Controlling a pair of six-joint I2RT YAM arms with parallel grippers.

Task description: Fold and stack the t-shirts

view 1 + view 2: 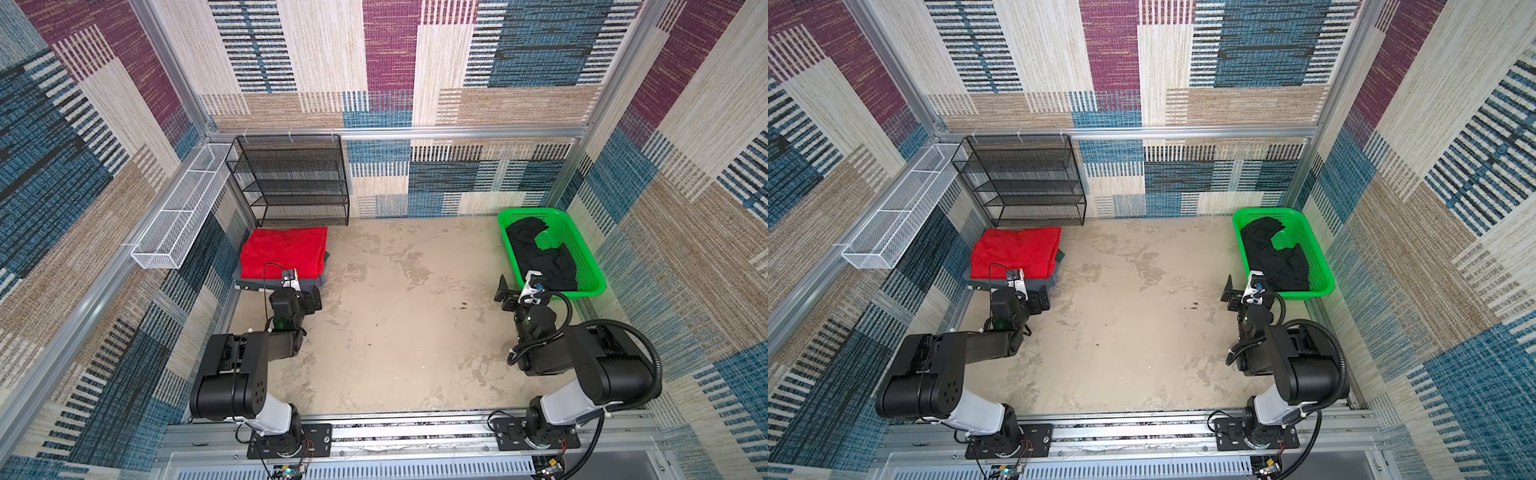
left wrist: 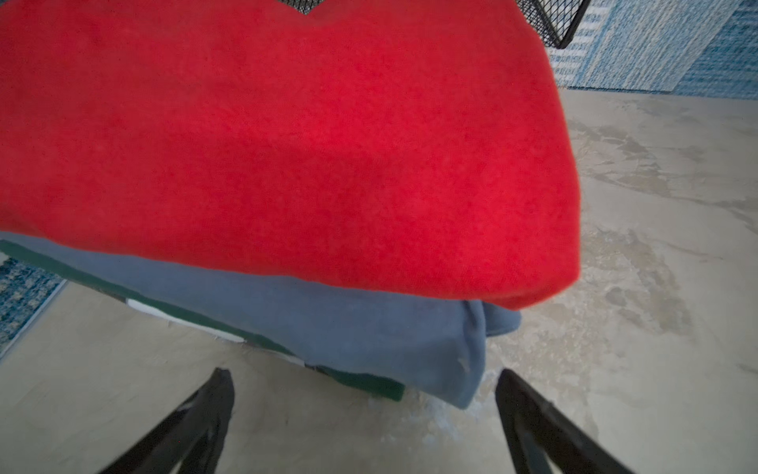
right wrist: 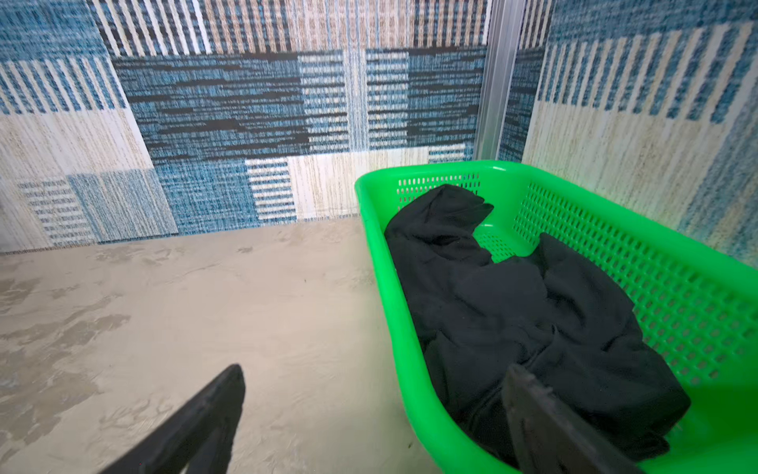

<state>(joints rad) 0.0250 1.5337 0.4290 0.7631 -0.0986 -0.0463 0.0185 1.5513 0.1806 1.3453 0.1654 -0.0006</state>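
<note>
A folded bright red t-shirt (image 1: 284, 251) (image 1: 1015, 251) (image 2: 287, 143) lies on top of a folded slate grey t-shirt (image 1: 312, 283) (image 2: 369, 324) at the back left of the table. My left gripper (image 1: 293, 291) (image 2: 364, 373) hovers just in front of this stack's near edge. It is open, with only table between its fingers. A crumpled black t-shirt (image 1: 540, 257) (image 1: 1275, 257) (image 3: 512, 307) lies in the green basket (image 1: 582, 296) (image 3: 410, 328) at the right. My right gripper (image 1: 521, 287) (image 3: 374, 370) is open astride the basket's near rim, one finger over the black cloth.
A dark green cloth with white patches (image 2: 369, 383) peeks out under the grey shirt. A black mesh shelf rack (image 1: 291, 178) stands behind the stack, and a white wire basket (image 1: 183, 216) hangs on the left wall. The beige table (image 1: 407, 316) lies between both arms.
</note>
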